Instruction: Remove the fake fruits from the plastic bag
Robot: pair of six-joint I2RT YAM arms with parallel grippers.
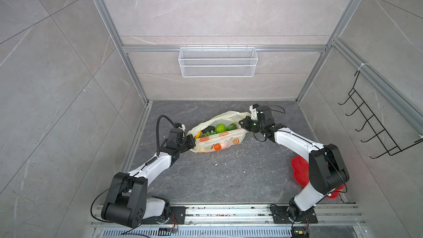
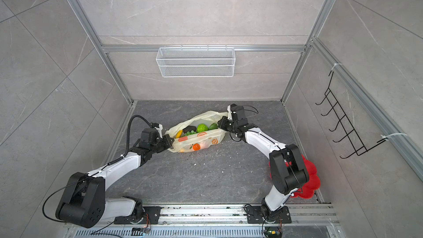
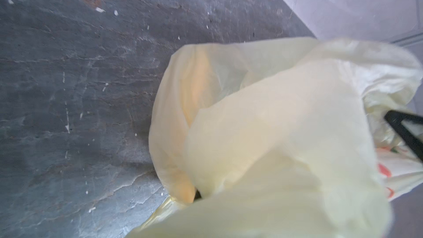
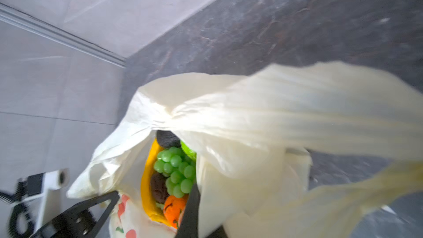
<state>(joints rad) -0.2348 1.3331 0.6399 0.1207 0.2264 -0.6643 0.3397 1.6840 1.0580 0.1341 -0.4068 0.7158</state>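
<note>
Nearest to me, on the near side of the plastic bag [image 1: 229, 141], runs the mounting rail [image 1: 229, 211] from which both arms rise. At the bag's left end the left gripper [image 1: 193, 142] is clamped tight on a bunched fold of the cream film, and I judge it is there to anchor that end. The bag lies on the dark table [image 1: 217, 179] with its mouth turned upward and its long axis running from that gripper to the other, the right end sitting farther from the rail than the left. Inside the open mouth the fake fruits [image 2: 201, 128] all remain, none yet out: from the bag's left end, a yellow banana [image 1: 198, 134], a green grape bunch [image 1: 207, 134] below a dark avocado [image 1: 209, 129], a bumpy green ball [image 1: 221, 128], then a green avocado [image 1: 231, 126]. At the bag's right end the right gripper [image 1: 243, 123] is closed on the rim or handle there. Between the two grips the opening is drawn into a long slit, presumably so the fruit can be reached or tipped out. To the right of the bag and nearer the rail, a red plate [image 1: 298, 170] lies partly hidden by the right arm.
</note>
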